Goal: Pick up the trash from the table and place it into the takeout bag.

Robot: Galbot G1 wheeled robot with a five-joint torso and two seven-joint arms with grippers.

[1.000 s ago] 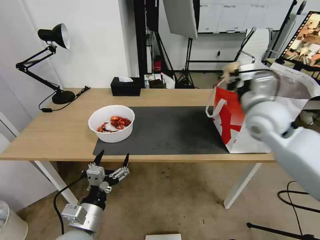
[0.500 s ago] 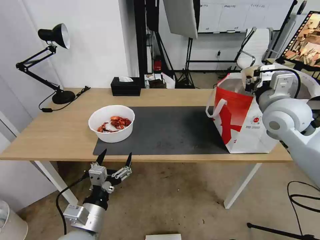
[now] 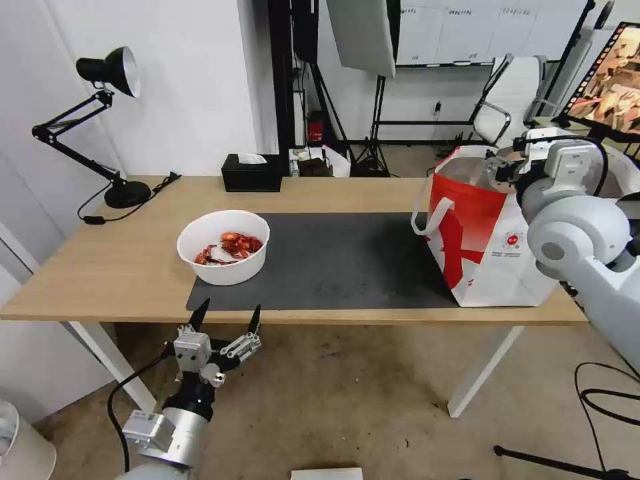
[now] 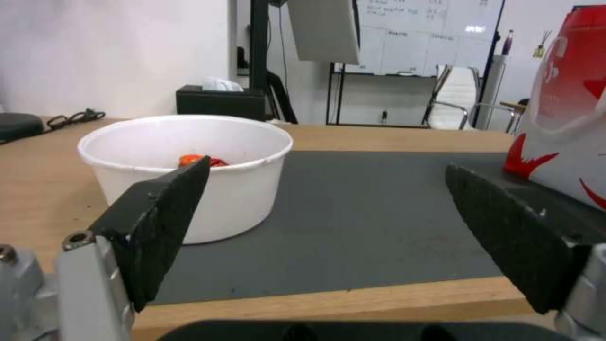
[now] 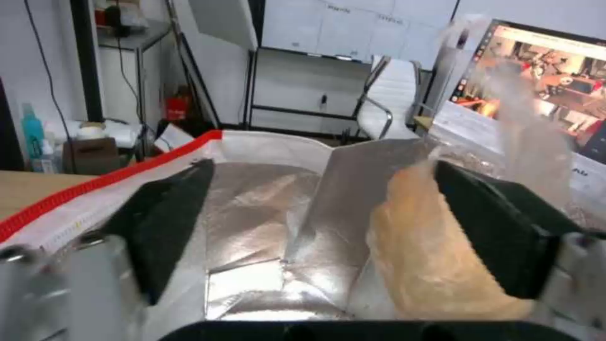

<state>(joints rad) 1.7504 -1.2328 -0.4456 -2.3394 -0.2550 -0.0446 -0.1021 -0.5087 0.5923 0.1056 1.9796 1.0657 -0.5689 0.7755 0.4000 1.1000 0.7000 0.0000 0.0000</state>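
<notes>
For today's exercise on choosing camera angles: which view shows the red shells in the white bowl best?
The head view: it looks down into the white bowl, so the red shells lie open to sight. The left wrist view sees the bowl side-on, with a sliver of shells above the rim. The right wrist view looks into the takeout bag.

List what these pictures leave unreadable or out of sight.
- Bottom of the takeout bag: in the right wrist view the right gripper, jaws apart, and the beige bag against one of them cover the foil lining lower down.
- Bowl contents: in the left wrist view its near wall hides most of the red shells.
- Bag logo text: too small in the head view.
</notes>
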